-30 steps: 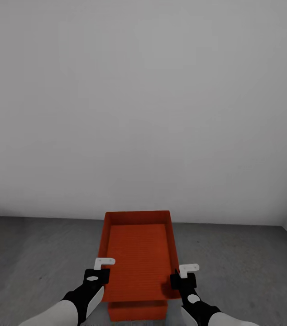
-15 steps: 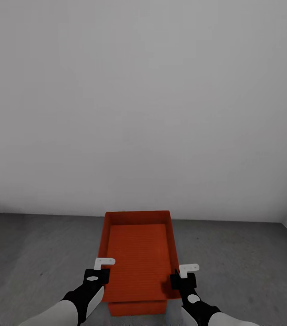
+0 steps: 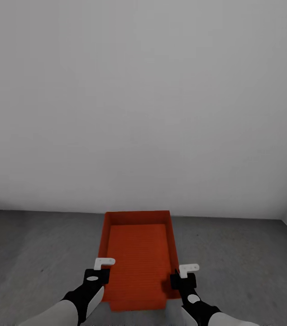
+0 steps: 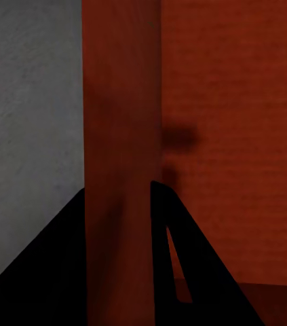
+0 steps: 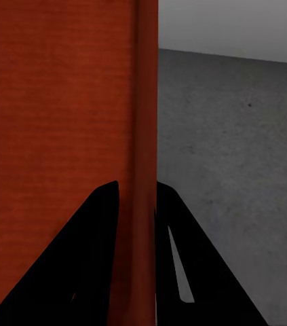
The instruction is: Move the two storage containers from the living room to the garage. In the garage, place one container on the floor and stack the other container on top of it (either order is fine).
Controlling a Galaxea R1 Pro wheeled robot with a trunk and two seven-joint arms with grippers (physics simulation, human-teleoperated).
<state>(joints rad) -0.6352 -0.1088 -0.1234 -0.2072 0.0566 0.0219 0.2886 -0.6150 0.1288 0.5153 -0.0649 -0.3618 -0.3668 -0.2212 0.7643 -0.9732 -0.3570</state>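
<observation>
**Your robot's arms: white shells, black wrists**

You are looking at two arms with smooth white forearm shells coming in from the near edge. Each is narrowing into a glossy black wrist housing with a pale oval patch on top. The left gripper (image 3: 102,268) and right gripper (image 3: 185,274) are each showing a small white L-shaped bracket with tiny dark dots. In the wrist views, the fingers (image 4: 184,272) are appearing as flat black tapering wedges (image 5: 89,258).
</observation>
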